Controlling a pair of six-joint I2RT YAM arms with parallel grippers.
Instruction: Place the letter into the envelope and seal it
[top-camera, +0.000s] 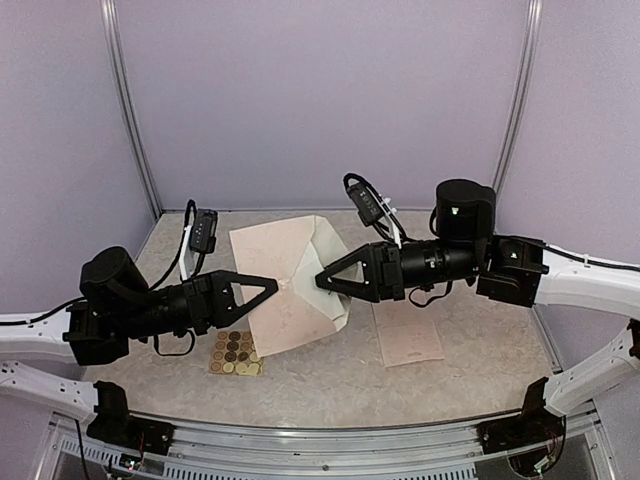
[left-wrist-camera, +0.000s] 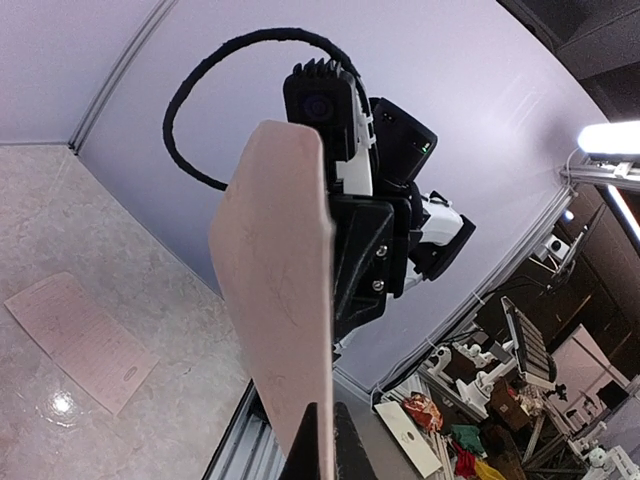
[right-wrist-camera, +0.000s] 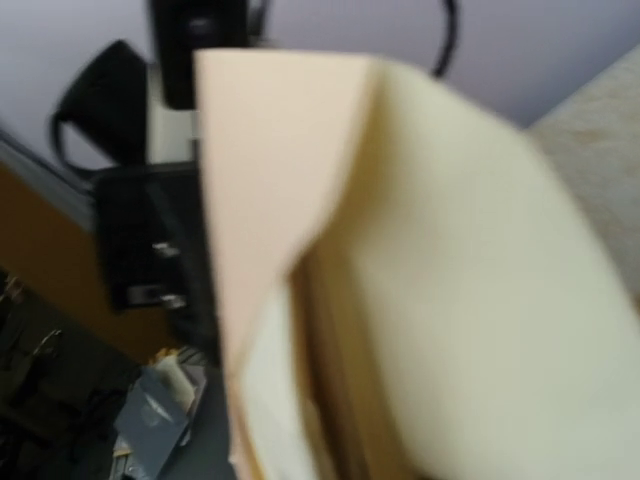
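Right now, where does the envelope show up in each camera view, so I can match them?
Top external: the envelope, dead centre, raised.
Left wrist: envelope edge-on, centre, rising from the bottom edge.
Right wrist: envelope fills most of the frame, blurred, close up.
Shared landmark: the purple wall.

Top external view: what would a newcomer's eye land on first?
The envelope stands out, held up at centre with its flap open. The left gripper pinches one edge and the right gripper reaches in from the opposite side. The letter lies flat to the right, and a sticker sheet lies near the left gripper.
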